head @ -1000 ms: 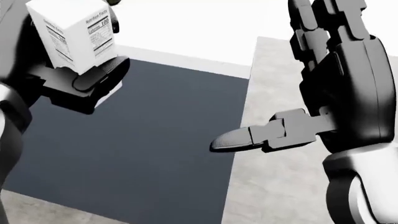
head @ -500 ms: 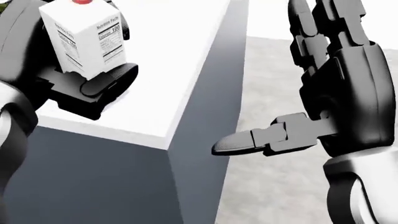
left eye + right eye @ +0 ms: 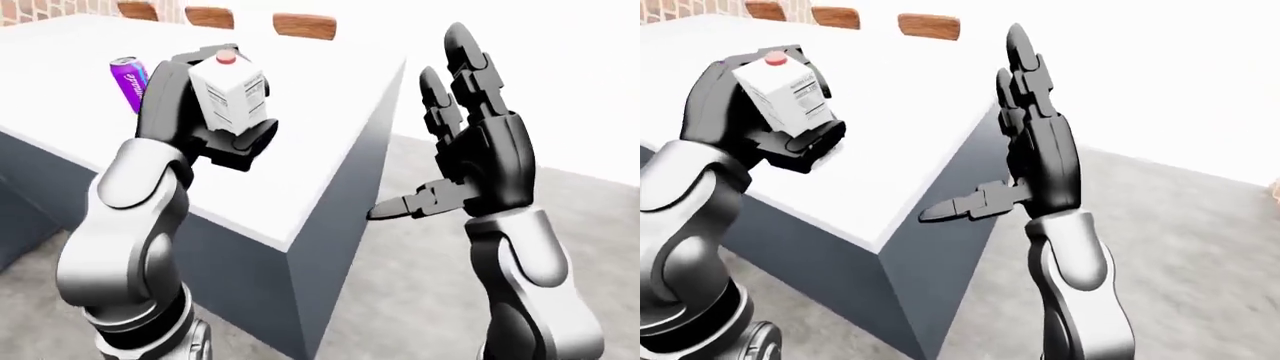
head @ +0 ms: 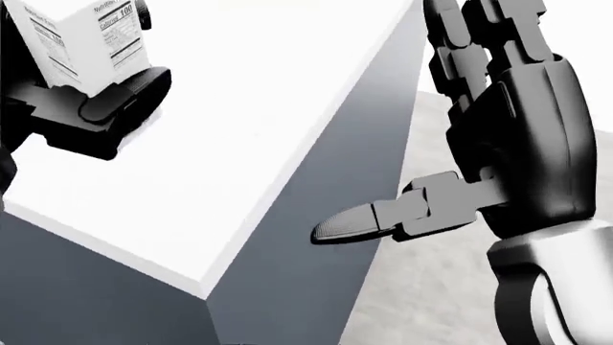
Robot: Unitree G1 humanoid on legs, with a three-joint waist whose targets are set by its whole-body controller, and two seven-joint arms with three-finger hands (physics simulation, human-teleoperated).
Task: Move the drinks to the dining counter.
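Observation:
My left hand is shut on a white milk carton with a red cap, held above the white dining counter near its corner. A purple soda can stands upright on the counter, left of the carton in the left-eye view. My right hand is open, fingers spread upward and thumb pointing left, with nothing in it; it hangs beside the counter's corner over the grey floor. In the head view the carton sits at top left and the right hand fills the right side.
The counter has dark grey side walls and a sharp corner at lower centre. Wooden chair backs line its top edge in the left-eye view. Grey floor spreads to the right.
The whole picture has shifted: the camera has moved nearer the counter, whose white top now lies under the carton. Both hands keep their pose.

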